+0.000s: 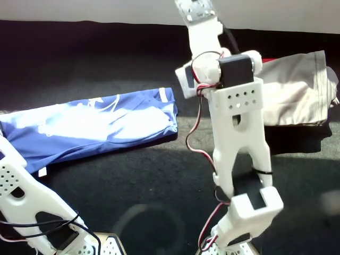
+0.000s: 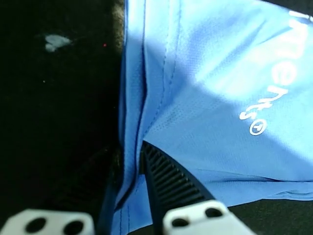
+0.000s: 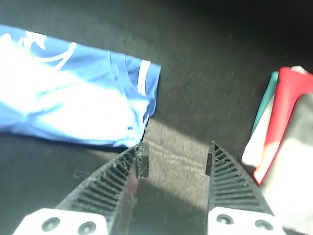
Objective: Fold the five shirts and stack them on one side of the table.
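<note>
Dark table (image 1: 79,58) on my feed: blue shirt (image 1: 95,125) lies at nine o'clock, my left gripper (image 2: 129,149) pinching its edge; folded stack (image 1: 297,95) at two o'clock; right gripper (image 3: 176,152) half open between them.

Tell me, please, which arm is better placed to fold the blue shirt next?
Left, I think. The left gripper is shut on the edge of the blue shirt. The right gripper hangs open over bare table, between that shirt and the stack.

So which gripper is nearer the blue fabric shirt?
Left. The left gripper pinches an edge of the blue fabric shirt; the right gripper hangs open over dark table beside it.
</note>
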`<act>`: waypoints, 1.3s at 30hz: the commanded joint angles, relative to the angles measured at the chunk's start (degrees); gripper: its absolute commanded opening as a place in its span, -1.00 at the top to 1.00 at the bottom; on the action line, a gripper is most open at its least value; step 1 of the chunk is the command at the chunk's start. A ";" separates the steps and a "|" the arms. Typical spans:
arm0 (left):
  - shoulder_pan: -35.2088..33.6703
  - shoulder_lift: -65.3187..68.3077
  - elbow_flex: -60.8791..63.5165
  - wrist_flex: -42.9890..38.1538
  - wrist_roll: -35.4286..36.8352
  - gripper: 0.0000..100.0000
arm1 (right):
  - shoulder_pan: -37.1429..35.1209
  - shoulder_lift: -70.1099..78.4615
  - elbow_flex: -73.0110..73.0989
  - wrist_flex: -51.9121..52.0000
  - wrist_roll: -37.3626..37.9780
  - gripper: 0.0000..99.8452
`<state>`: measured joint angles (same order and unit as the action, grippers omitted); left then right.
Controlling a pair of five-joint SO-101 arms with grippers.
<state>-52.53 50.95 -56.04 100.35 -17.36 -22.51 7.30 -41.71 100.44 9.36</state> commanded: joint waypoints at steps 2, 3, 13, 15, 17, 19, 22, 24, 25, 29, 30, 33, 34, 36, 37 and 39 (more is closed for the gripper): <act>4.62 -11.56 5.14 0.53 -0.18 0.98 | -0.13 -11.47 16.48 -0.04 -0.44 0.62; 6.46 -14.37 7.43 0.53 -0.09 0.98 | 0.04 -13.41 19.91 -1.01 -0.44 0.62; 35.30 -41.63 27.74 0.44 5.19 0.98 | 9.36 -41.63 69.67 -22.73 -0.44 0.62; 41.63 -42.95 28.44 0.44 7.21 0.98 | 10.95 -47.43 80.84 -26.59 -0.35 0.62; 47.34 -42.42 28.44 0.18 9.05 0.98 | 12.62 -53.14 91.03 -30.02 0.26 0.62; 52.62 -41.01 28.44 0.09 10.11 0.98 | 14.29 -58.59 100.00 -32.40 2.90 0.62; 58.86 -37.32 28.35 -3.08 11.25 0.98 | 17.89 -66.42 111.34 -34.95 6.42 0.62; 61.58 -34.86 28.35 -7.03 12.13 0.98 | 21.23 -71.34 117.05 -37.32 8.09 0.62; 62.73 -33.71 28.35 -8.88 12.48 0.98 | 23.16 -73.71 119.69 -38.90 9.14 0.62; 67.74 -29.76 28.35 -14.07 12.48 0.98 | 27.30 -81.45 130.33 -45.93 12.13 0.62; 68.79 -28.97 28.35 -15.03 12.48 0.98 | 27.38 -82.95 133.49 -47.69 12.48 0.62; 70.81 -27.56 28.35 -17.58 12.48 0.98 | 27.65 -87.16 140.88 -51.30 12.22 0.62; 71.08 -27.21 28.35 -18.20 12.48 0.98 | 27.65 -88.31 140.79 -51.03 12.13 0.62; 71.78 -26.77 28.35 -19.69 12.48 0.98 | 27.65 -90.95 141.14 -50.77 12.04 0.62; 71.87 -26.59 28.35 -20.48 12.48 0.98 | 27.65 -91.74 141.23 -50.15 12.04 0.62; 72.22 -26.24 28.35 -21.98 12.48 0.98 | 27.65 -93.85 141.93 -48.75 12.04 0.62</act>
<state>18.42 24.92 -27.38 80.57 -5.14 4.75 -83.69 95.96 50.95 21.23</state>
